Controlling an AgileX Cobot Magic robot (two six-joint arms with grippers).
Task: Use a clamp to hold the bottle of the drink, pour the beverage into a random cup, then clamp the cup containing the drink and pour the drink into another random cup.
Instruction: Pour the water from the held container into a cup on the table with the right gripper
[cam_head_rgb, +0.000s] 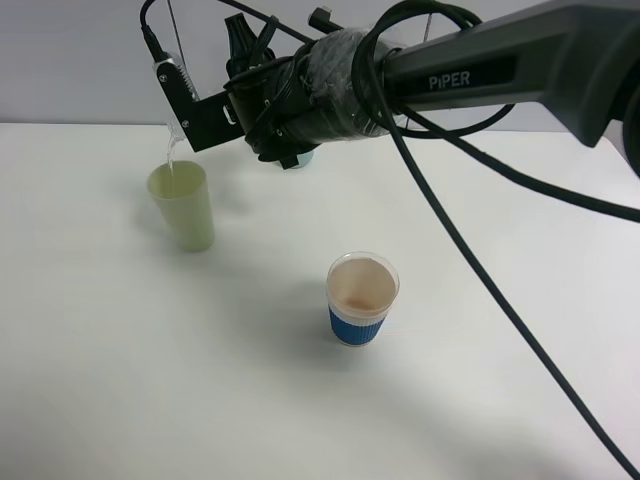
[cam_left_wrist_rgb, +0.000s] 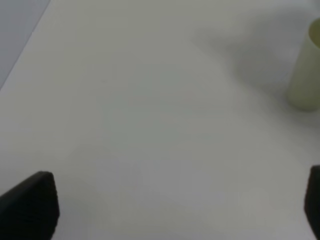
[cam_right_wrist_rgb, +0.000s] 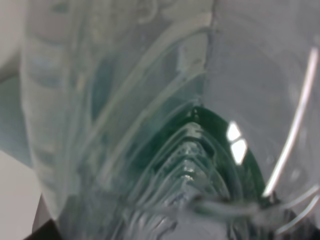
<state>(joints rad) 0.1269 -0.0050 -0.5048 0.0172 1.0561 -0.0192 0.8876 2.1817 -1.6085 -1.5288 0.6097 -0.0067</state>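
Observation:
My right gripper (cam_head_rgb: 185, 100) reaches across to the left side and is shut on the bottle (cam_right_wrist_rgb: 150, 125), which is tipped over. Clear plastic and the green label fill the right wrist view. In the high view the arm hides most of the bottle. A thin stream of the clear beverage (cam_head_rgb: 170, 152) falls into the pale yellow-green cup (cam_head_rgb: 182, 205), also seen at the edge of the left wrist view (cam_left_wrist_rgb: 305, 75). The blue-sleeved white cup (cam_head_rgb: 362, 300) stands upright nearer the middle, its inside beige. My left gripper (cam_left_wrist_rgb: 172, 210) is open, high over bare table.
The white table (cam_head_rgb: 150, 380) spreads all round the cups. The right arm and its black cables (cam_head_rgb: 470, 250) hang over the back and right of the scene. A teal bit (cam_head_rgb: 300, 158) peeks out under the right wrist.

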